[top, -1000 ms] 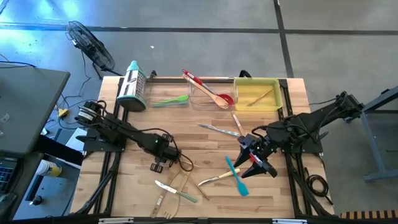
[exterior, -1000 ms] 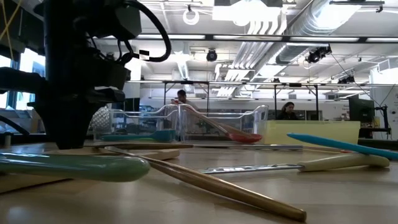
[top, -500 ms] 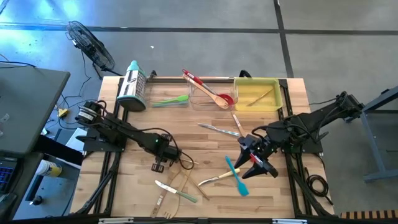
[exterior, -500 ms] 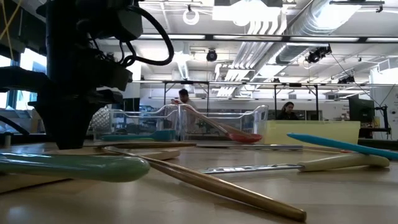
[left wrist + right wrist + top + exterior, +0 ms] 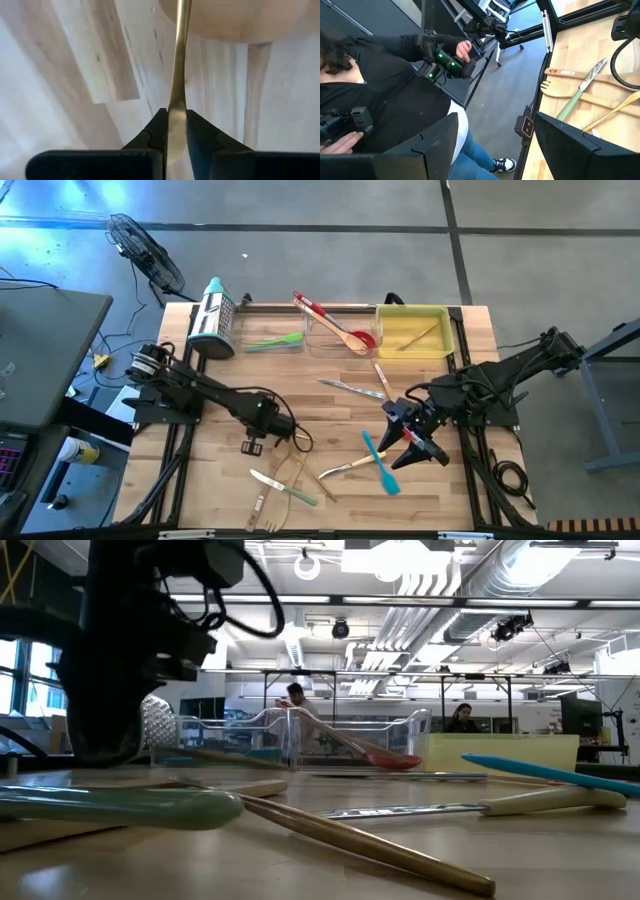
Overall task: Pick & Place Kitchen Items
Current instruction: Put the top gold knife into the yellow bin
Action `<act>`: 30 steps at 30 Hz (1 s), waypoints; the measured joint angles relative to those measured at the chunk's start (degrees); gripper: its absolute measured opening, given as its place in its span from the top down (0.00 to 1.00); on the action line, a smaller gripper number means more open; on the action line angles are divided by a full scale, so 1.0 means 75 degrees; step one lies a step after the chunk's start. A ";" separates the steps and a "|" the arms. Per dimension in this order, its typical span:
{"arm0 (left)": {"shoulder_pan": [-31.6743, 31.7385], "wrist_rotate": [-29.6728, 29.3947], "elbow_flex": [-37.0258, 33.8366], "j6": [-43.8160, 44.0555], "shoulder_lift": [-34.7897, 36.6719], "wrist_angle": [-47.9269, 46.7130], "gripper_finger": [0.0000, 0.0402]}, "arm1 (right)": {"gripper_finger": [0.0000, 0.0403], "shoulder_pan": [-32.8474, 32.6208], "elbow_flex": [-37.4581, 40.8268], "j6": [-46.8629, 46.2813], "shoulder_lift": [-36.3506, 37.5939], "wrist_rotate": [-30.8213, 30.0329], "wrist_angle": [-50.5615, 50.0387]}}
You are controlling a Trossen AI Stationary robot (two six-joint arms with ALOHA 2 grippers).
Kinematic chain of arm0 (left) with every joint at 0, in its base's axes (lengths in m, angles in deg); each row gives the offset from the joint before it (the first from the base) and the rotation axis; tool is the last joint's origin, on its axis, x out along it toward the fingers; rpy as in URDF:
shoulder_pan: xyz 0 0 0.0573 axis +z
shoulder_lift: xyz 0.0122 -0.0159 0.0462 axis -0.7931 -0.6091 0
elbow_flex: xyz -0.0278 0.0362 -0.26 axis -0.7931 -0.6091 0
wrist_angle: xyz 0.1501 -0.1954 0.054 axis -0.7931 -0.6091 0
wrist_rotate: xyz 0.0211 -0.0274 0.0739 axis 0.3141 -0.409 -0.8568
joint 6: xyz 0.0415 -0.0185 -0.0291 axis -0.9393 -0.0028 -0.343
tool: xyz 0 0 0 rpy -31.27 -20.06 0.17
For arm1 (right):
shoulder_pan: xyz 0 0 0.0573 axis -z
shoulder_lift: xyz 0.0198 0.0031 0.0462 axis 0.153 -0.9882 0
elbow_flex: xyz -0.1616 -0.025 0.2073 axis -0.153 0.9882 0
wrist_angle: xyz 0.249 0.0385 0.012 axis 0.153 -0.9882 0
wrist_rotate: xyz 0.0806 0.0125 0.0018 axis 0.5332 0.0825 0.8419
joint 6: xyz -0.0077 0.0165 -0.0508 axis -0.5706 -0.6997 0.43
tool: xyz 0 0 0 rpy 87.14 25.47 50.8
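Gripping the metal utensil (image 5: 177, 95) by its slim golden handle with the left gripper (image 5: 174, 136), fingers pinched flat against both sides, the other end pointing away from the wrist. On the open table, well apart from the yellow tray (image 5: 447, 330), on the near, left-arm side of it. Hard to tell whether the utensil has left the wood yet.

Lift straight up first, slowly; with a grip this near one end, expect the other end to sag or swing, so avoid any quick turn of the wrist. Clear the other utensils lying close by, the wooden fork (image 5: 283, 480) and the small knife (image 5: 262, 479) farther from the yellow tray, before travelling. Carry high enough to pass over the walls of the clear tray (image 5: 320, 340) just beside the yellow tray, then lower until the utensil touches down and only then let go.

As for the right gripper (image 5: 415, 442): partly open, holding nothing, hovering nearer the yellow tray, just above the blue spatula (image 5: 380, 463). Leave it parked there, out of the left arm's path
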 joint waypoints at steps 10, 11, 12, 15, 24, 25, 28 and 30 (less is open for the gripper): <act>0.0000 0.0371 0.1676 -0.0204 0.0244 -0.0846 0.91 | 0.37 0.0092 0.0000 0.0020 0.0285 0.0130 -0.0521; 0.0000 0.0328 0.1889 -0.0287 0.0298 -0.0714 0.91 | 0.37 0.0104 0.0000 0.0018 0.0354 0.0113 -0.0607; 0.0000 0.0178 0.2084 -0.0363 0.0346 -0.0637 0.91 | 0.37 0.0118 0.0000 0.0020 0.0440 0.0088 -0.0720; 0.0000 -0.0256 0.2561 -0.0581 0.0531 -0.0261 0.91 | 0.37 0.0136 0.0000 0.0237 0.0689 -0.0075 -0.0930; 0.0006 -0.0543 0.3048 -0.1542 0.1448 0.2268 0.91 | 0.37 0.0114 0.0000 0.1848 0.1244 -0.1593 -0.1166; 0.0006 -0.0529 0.3048 -0.1682 0.1511 0.2579 0.91 | 0.37 0.0114 0.0000 0.2109 0.1244 -0.1962 -0.1166; 0.0008 -0.0092 0.3048 -0.2243 0.1585 0.3676 0.91 | 0.37 0.0114 0.0000 0.2869 0.1193 -0.2988 -0.1104; 0.0037 0.0359 0.3048 -0.2572 0.1585 0.4386 0.91 | 0.37 0.0114 0.0000 0.3261 0.1131 -0.3493 -0.0827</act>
